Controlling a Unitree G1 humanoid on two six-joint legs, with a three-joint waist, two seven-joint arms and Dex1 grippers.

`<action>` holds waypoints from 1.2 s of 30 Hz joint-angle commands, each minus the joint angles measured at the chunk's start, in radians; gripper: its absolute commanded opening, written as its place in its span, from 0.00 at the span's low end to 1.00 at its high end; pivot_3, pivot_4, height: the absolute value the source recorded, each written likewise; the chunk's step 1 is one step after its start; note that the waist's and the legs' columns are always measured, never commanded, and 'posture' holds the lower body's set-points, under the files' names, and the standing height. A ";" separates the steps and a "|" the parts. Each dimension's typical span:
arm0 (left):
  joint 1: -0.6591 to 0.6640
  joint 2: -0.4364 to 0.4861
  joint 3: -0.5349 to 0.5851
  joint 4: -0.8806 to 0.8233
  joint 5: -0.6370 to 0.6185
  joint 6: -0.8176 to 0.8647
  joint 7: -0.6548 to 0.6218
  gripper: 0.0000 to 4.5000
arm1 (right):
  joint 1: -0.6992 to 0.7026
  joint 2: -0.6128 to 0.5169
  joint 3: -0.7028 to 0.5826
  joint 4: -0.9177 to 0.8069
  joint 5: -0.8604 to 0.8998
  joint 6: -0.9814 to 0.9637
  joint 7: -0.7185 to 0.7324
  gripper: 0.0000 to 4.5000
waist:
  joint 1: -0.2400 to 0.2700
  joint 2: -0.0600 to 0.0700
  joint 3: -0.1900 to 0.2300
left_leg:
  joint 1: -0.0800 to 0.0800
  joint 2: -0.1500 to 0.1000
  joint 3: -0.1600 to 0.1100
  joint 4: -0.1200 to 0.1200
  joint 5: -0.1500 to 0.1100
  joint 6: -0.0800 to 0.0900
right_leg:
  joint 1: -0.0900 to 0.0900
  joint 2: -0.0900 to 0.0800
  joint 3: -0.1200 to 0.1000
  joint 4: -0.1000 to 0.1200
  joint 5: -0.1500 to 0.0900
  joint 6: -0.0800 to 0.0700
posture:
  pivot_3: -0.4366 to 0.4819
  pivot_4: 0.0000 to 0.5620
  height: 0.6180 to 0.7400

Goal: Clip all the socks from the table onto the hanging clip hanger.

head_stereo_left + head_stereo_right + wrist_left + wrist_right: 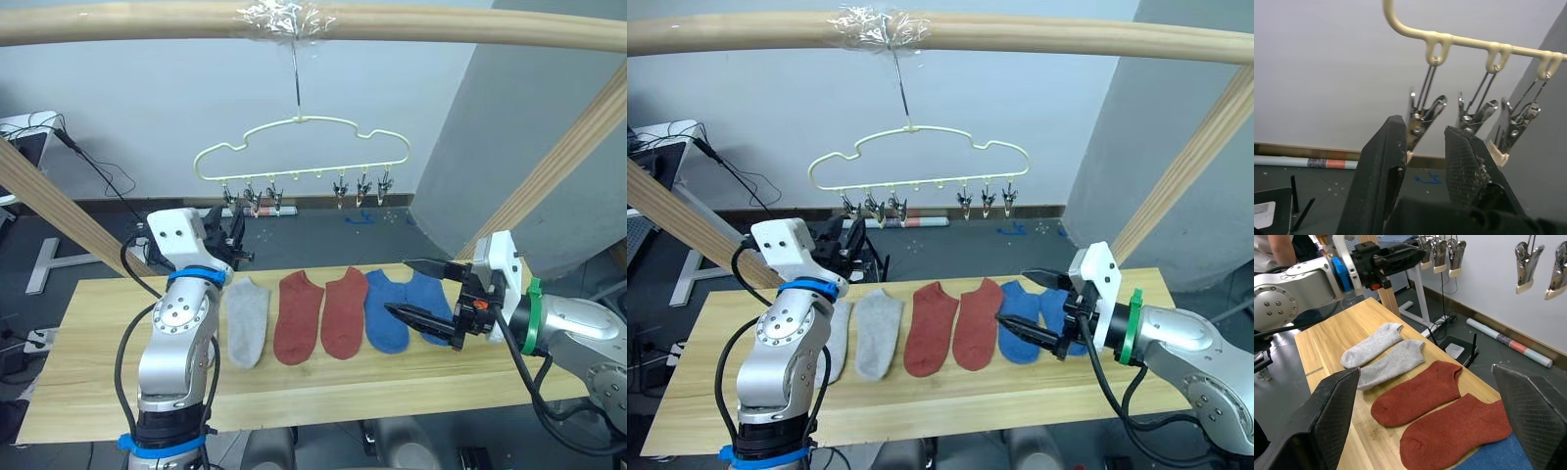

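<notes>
The pale yellow clip hanger [304, 147] hangs from the beam, its metal clips [252, 196] in a row along the bottom. My left gripper [238, 231] is raised just below the leftmost clips. It is open, and one clip [1422, 117] sits just beyond its fingertips. On the table [98, 333] the socks lie side by side: two grey socks [877, 333], two rust red socks [297, 315] and two blue socks [386, 311]. My right gripper [400, 286] hovers wide open over the blue pair, holding nothing.
A thick wooden beam [147, 22] runs overhead, with slanting wooden posts at left [59, 211] and right [549, 166]. Cables and a rolled tube [1508, 341] lie on the floor behind the table. A person [1278, 249] stands off to my left.
</notes>
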 commanded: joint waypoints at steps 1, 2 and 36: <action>-0.026 0.003 -0.005 -0.050 0.005 0.005 0.006 0.34 | 0.001 -0.007 -0.026 -0.041 0.030 -0.001 -0.007 1.00 | 0.000 0.000 0.003 | 0.000 0.000 0.000 0.000 0.000 0.000 | 0.000 0.000 0.000 0.000 0.000 0.000 | 0.25 0.51 1.00; -0.032 0.002 -0.004 -0.050 0.005 0.008 0.008 0.34 | 0.002 -0.006 -0.025 -0.042 0.031 -0.001 -0.008 1.00 | 0.000 0.000 0.004 | 0.000 0.000 0.000 0.000 0.000 0.000 | 0.000 0.000 0.000 0.000 0.000 0.000 | 0.25 0.51 1.00; -0.112 -0.014 0.021 -0.022 -0.008 0.030 0.048 0.03 | 0.036 -0.005 -0.022 -0.068 0.058 -0.002 -0.053 1.00 | 0.000 -0.001 0.019 | -0.007 0.000 -0.001 0.000 0.000 0.000 | -0.005 0.000 -0.001 -0.003 0.000 0.000 | 0.23 0.53 1.00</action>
